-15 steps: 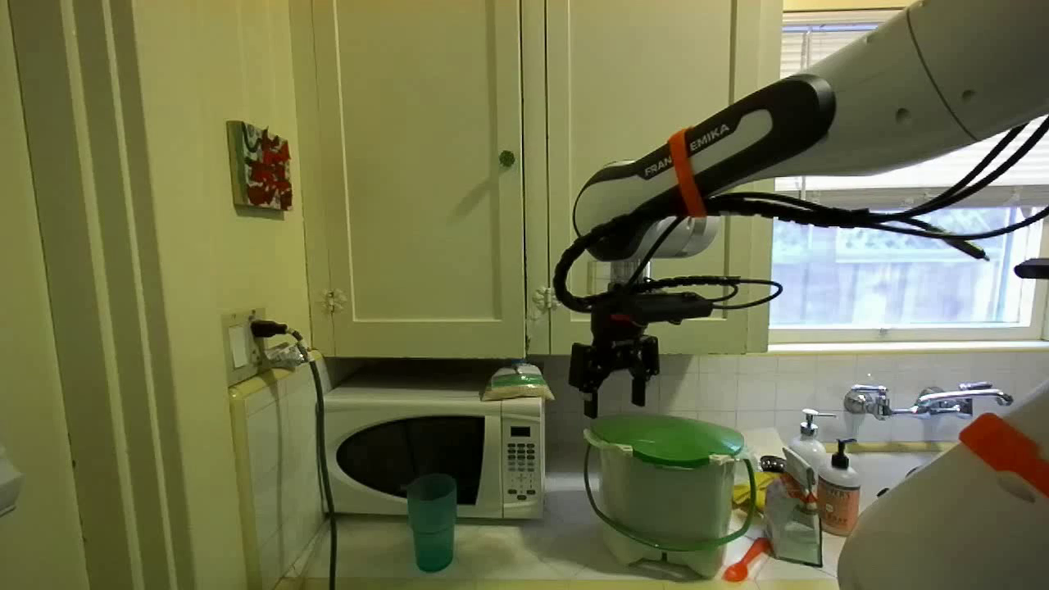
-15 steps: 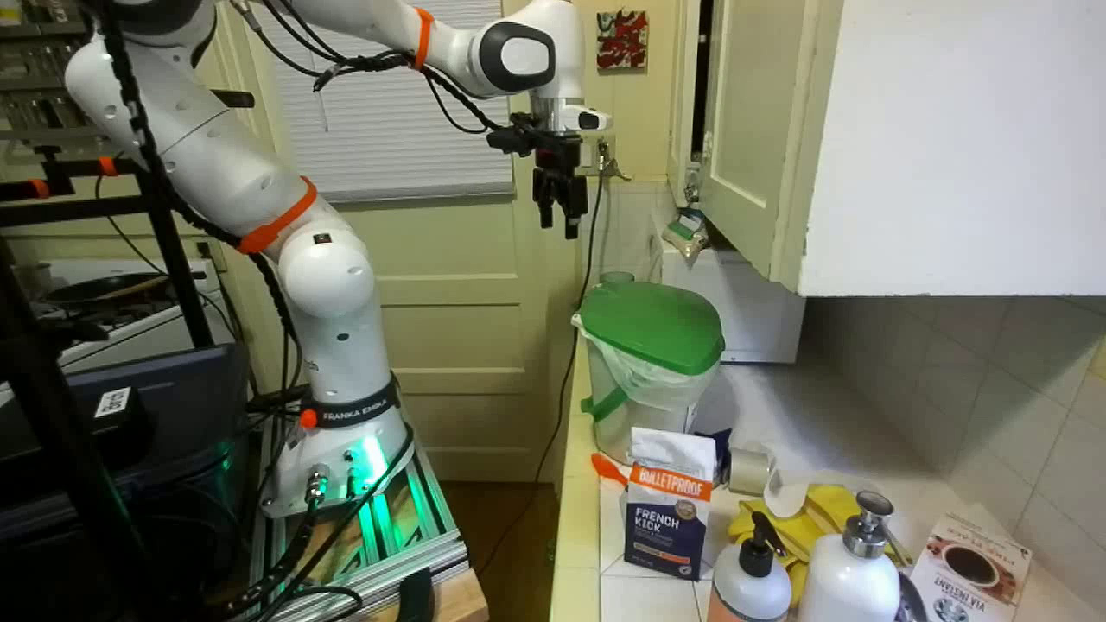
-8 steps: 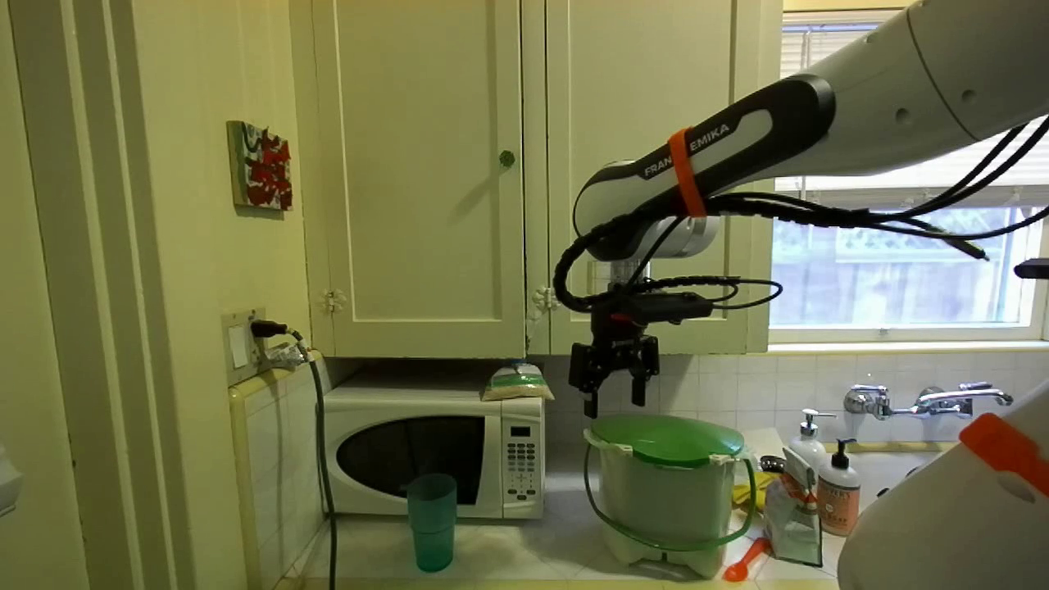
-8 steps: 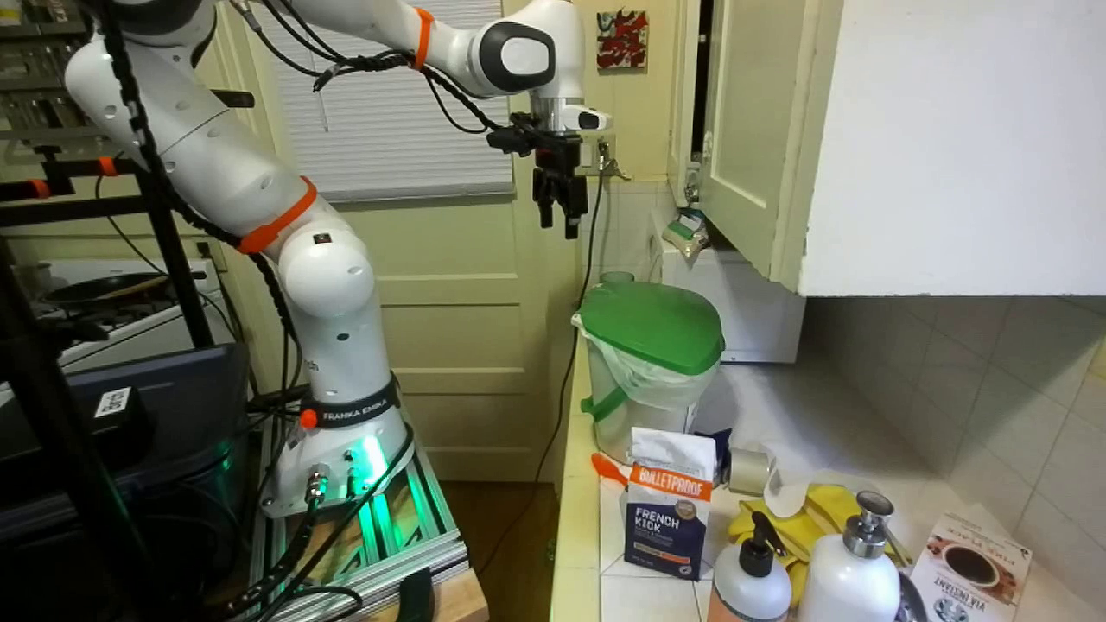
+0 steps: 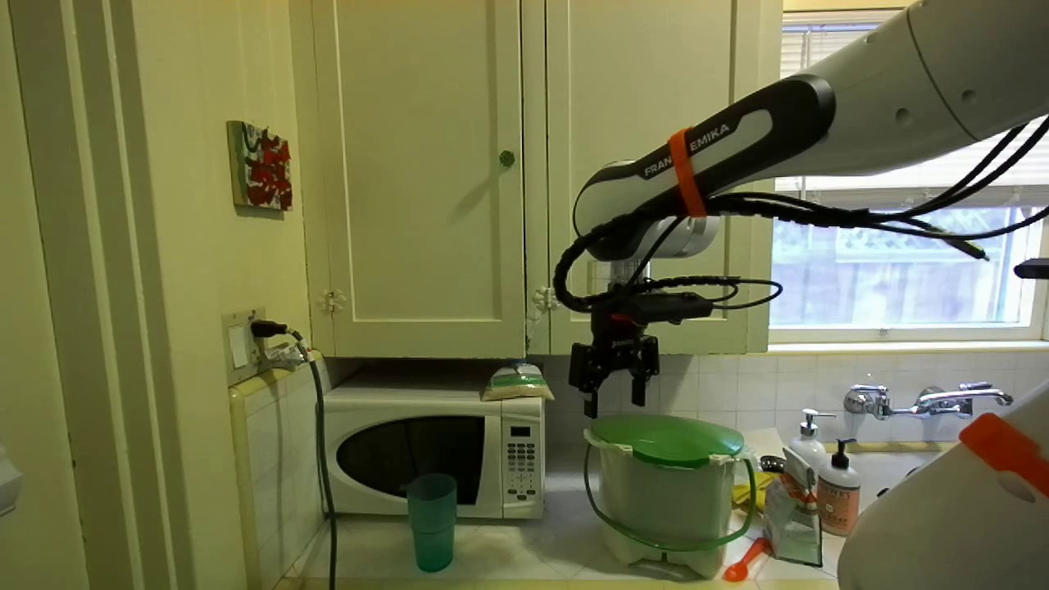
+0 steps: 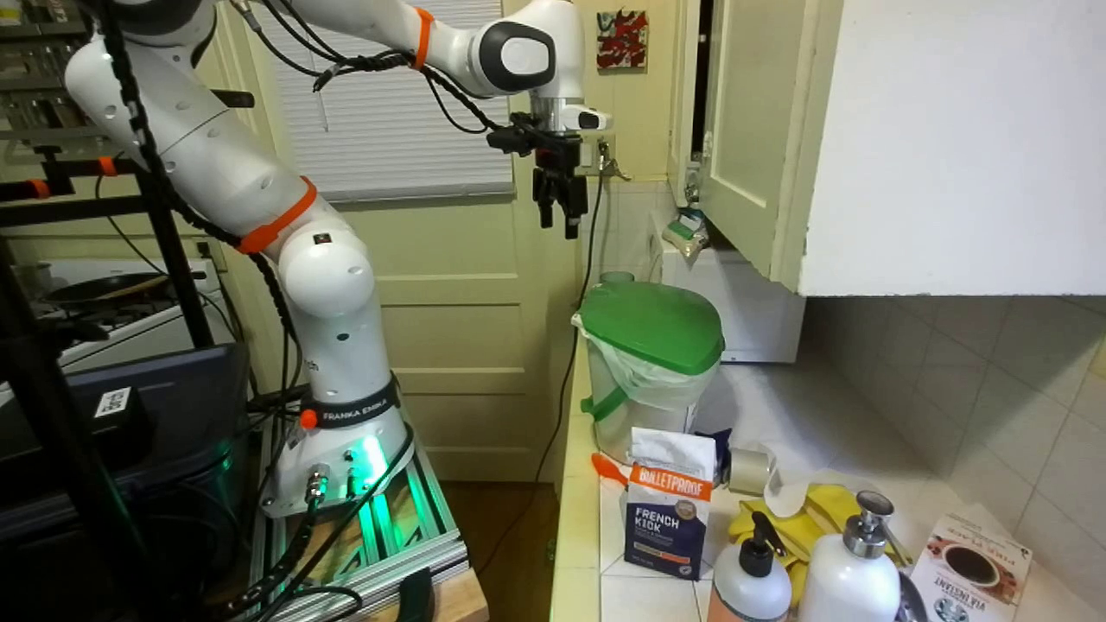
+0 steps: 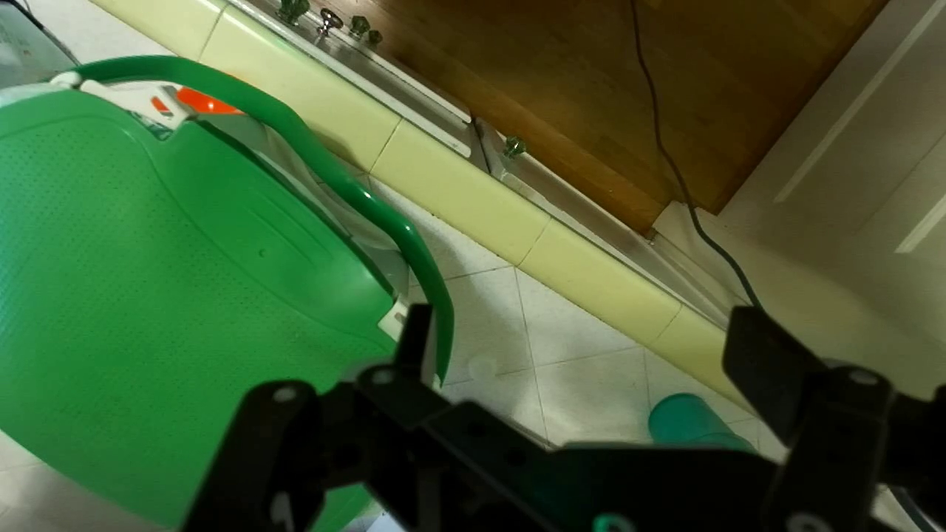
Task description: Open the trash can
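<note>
While the gripper (image 5: 615, 400) hangs splayed, only an exterior view shows the closed trash can (image 5: 668, 500) whole.

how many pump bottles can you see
2: a black-pump bottle at the bottom edge of an exterior view, and a white silver-pump bottle to its right in that picture. Others may be hidden.
</note>
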`<action>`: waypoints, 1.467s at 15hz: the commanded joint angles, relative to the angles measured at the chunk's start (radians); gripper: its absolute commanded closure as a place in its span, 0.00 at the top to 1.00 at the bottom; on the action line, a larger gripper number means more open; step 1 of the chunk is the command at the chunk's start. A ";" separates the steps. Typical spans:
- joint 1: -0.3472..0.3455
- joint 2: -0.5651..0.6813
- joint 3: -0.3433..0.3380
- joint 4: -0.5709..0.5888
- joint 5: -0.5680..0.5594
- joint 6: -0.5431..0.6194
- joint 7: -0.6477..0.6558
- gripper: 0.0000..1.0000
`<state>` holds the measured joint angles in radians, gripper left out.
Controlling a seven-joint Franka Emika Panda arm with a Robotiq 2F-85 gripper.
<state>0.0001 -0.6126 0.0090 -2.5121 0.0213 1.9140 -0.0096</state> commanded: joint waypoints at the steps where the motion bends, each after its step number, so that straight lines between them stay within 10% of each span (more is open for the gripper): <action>1: 0.003 0.000 -0.003 0.002 -0.002 -0.002 0.001 1.00; 11: -0.114 -0.124 -0.074 -0.068 -0.131 -0.015 -0.026 1.00; 22: -0.137 -0.284 -0.383 -0.148 -0.177 0.007 -0.532 1.00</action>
<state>-0.1166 -0.8529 -0.3133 -2.6290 -0.1149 1.9133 -0.4562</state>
